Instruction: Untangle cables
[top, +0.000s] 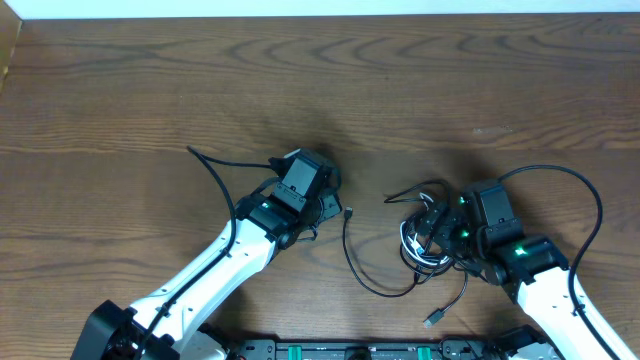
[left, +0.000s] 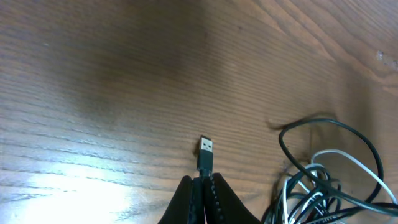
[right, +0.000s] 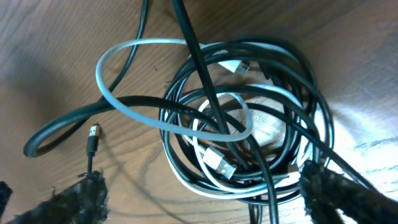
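Observation:
The cables lie as a tangled coil (top: 425, 243) of white and black cords at the right of the table. My right gripper (top: 432, 232) hangs over the coil. In the right wrist view it (right: 200, 178) is open wide, its fingers (right: 81, 196) standing either side of the coil (right: 249, 118), where a white USB plug (right: 219, 163) shows. One black cable (top: 365, 280) runs left out of the coil. My left gripper (top: 335, 208) is shut and empty above it, near its USB plug (left: 206, 147). The left wrist view shows the gripper (left: 200, 182) shut above that cord, with the coil (left: 323, 186) to its right.
A loose black plug end (top: 432, 320) lies near the front edge below the coil. A small black plug (right: 94, 132) rests on the wood by my right gripper's left finger. Thick black arm cables (top: 215, 170) arc beside both arms. The wooden table (top: 320, 80) stretches behind.

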